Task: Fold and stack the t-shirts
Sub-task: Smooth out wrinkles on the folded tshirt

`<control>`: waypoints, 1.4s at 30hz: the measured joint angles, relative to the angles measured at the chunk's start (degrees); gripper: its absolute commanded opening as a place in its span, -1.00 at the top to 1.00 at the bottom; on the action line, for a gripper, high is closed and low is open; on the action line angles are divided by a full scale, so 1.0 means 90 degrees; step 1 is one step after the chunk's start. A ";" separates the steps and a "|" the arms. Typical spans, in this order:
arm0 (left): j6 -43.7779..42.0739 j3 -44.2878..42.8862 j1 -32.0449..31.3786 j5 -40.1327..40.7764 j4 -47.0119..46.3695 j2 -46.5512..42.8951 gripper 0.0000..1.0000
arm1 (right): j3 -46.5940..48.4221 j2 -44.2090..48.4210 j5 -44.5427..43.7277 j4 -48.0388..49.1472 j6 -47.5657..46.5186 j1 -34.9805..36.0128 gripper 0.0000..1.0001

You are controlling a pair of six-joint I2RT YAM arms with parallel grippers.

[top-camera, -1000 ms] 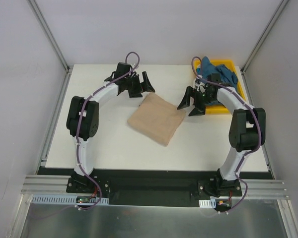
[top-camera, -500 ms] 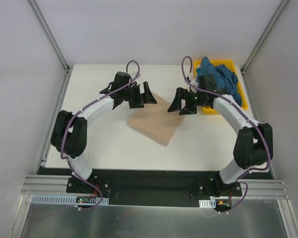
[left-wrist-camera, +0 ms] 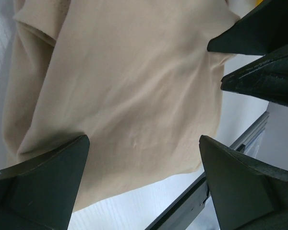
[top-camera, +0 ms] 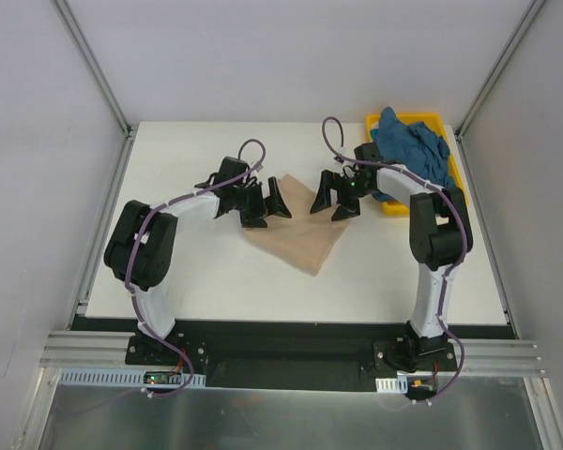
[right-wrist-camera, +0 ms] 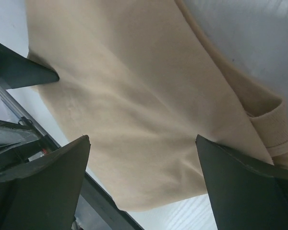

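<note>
I can make out no writing, number, brand or sign in any view. The folded tan-beige cotton t-shirt (top-camera: 296, 234) below me is plain cloth, and the yellow plastic tray (top-camera: 418, 117) shows no legible mark.

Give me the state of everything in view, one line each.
Tan shirt: folded, lying flat on table.
Blue shirt: crumpled in tray.
Tray: holds the blue shirt.
Left claw: open, over tan shirt, empty.
Right claw: open, over tan shirt, empty.

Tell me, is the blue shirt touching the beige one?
Apart. The top view shows the teal shirt heaped in the yellow tray, while the beige shirt lies on the white table, well left of it.
</note>
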State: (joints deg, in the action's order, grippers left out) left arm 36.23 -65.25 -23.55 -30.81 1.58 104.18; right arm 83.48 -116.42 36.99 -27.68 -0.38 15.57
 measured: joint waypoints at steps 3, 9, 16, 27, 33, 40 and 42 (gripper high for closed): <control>0.0046 0.0146 0.0000 0.0000 -0.0114 0.0066 -0.98 | 0.0287 -0.0260 -0.0007 -0.0170 -0.0265 0.0000 -0.93; 0.0175 0.0627 -0.0063 0.0049 -0.0500 0.0051 -0.99 | 0.0420 -0.0345 0.0253 -0.0168 -0.0833 -0.0002 -0.93; 0.0466 0.1545 -0.0622 0.0471 -0.0741 -0.0782 -0.99 | -0.0039 0.0491 0.0342 -0.0097 -0.1095 0.0000 -0.93; 0.0440 0.1569 -0.1025 0.1052 -0.0284 -0.2618 -0.99 | -0.2426 0.3606 0.0622 0.1331 0.0107 0.0325 -0.93; 0.0257 0.0262 -0.0454 0.0913 -0.0340 -0.1282 -0.99 | -0.3133 0.3453 0.0682 0.1637 0.0658 0.0466 -0.93; 0.0238 -0.0056 0.0192 0.0532 -0.0270 0.0282 -0.98 | -0.3524 0.2589 0.0639 0.2266 0.1010 0.0466 -0.93; 0.0255 -0.0068 0.0282 0.0401 -0.0291 0.0498 -0.98 | -0.3657 0.2336 0.0597 0.2344 0.1078 0.0466 -0.93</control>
State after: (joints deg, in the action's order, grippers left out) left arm 38.52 -65.87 -21.02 -27.20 -1.04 108.66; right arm 50.57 -95.39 42.37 -6.59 9.32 19.77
